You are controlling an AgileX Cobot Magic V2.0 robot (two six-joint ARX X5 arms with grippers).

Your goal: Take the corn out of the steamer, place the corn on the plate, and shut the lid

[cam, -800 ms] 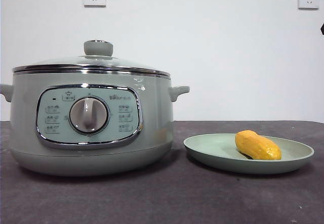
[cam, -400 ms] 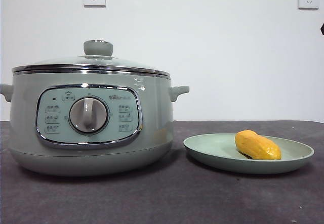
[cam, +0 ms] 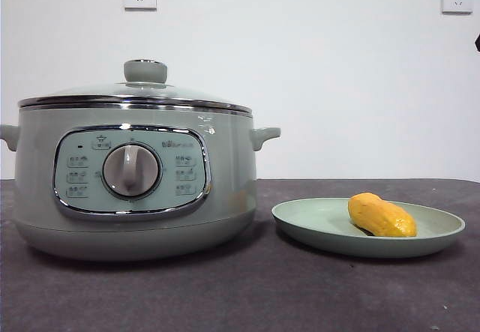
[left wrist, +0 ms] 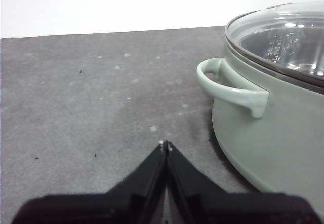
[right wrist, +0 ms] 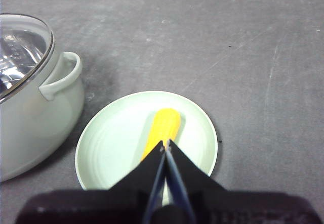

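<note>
The steamer [cam: 131, 178] was seen at the left of the table [cam: 247, 294], with the lid [cam: 139, 92] seated on it. Just beside it, the corn [cam: 381, 216] lay on the plate [cam: 315, 231]. The left end effector [left wrist: 165, 145] was pressed together beside the steamer's handle; the right end effector [right wrist: 165, 144], likewise pressed together and empty, was held short of the corn, on the near side.

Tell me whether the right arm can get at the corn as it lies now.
Probably yes. The corn lies uncovered on the plate, with the shut right gripper back from it on the near side and nothing between; the pot stands off to one side.
</note>
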